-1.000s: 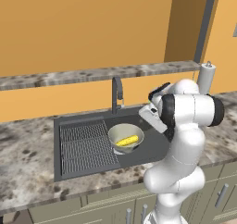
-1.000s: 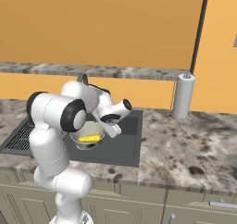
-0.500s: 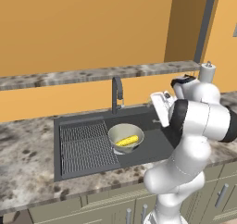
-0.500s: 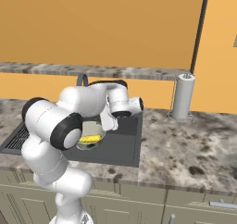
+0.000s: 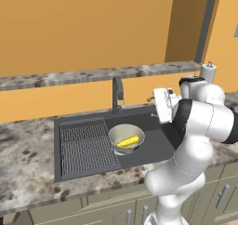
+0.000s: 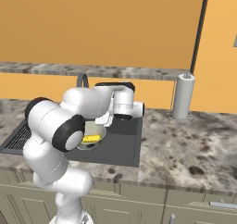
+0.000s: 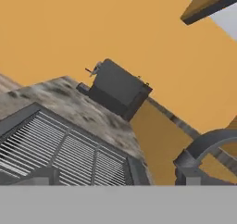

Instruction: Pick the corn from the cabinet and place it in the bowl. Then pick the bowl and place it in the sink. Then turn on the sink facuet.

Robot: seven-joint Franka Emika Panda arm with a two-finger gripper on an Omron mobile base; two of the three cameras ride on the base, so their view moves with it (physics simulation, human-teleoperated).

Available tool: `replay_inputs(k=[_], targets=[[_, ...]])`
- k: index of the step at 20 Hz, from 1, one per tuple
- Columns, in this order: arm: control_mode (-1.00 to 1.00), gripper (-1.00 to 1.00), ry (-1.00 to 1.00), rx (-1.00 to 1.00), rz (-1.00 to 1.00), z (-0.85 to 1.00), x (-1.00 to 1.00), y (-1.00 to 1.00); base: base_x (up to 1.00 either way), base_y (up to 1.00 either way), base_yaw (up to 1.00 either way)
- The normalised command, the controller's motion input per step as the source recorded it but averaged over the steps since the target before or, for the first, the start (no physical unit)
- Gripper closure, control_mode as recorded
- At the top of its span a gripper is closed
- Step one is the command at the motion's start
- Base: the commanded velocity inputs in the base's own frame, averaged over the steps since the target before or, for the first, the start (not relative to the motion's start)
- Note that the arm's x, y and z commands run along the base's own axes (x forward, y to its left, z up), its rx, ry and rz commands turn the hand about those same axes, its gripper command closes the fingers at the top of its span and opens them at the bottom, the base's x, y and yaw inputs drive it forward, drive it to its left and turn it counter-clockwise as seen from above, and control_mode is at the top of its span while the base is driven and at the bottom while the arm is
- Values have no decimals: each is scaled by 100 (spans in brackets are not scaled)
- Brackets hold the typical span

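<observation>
The white arm bends at the elbow above the sink's [image 5: 153, 145] right side, end effector [image 5: 162, 104] raised, its jaws wide and holding nothing. The corn [image 5: 127, 141] lies in the bowl [image 5: 126, 137] within the basin, long axis running from 8 to 2 o'clock. The faucet [image 5: 117, 94] stands at the bowl's 12 o'clock.

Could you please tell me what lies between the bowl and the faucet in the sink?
Only bare dark basin floor separates the bowl from the faucet, in the left base view.

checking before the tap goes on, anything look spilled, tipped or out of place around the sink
Nothing stands out. The bowl sits upright in the sink basin with the corn inside, beside the faucet.
</observation>
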Motion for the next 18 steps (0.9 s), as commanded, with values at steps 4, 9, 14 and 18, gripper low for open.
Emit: replay_inputs(k=[4, 9, 14, 18], targets=[[-100, -100, 40, 16, -29, 9, 9, 40, 0, 0, 0], [-100, -100, 13, 4, -5, -3, 4, 0, 0, 0, 0], [-100, -100, 3, 1, -13, -31, 76, 0, 0, 0, 0], [-100, -100, 2, 4, -16, -18, 76, -3, 0, 0, 0]])
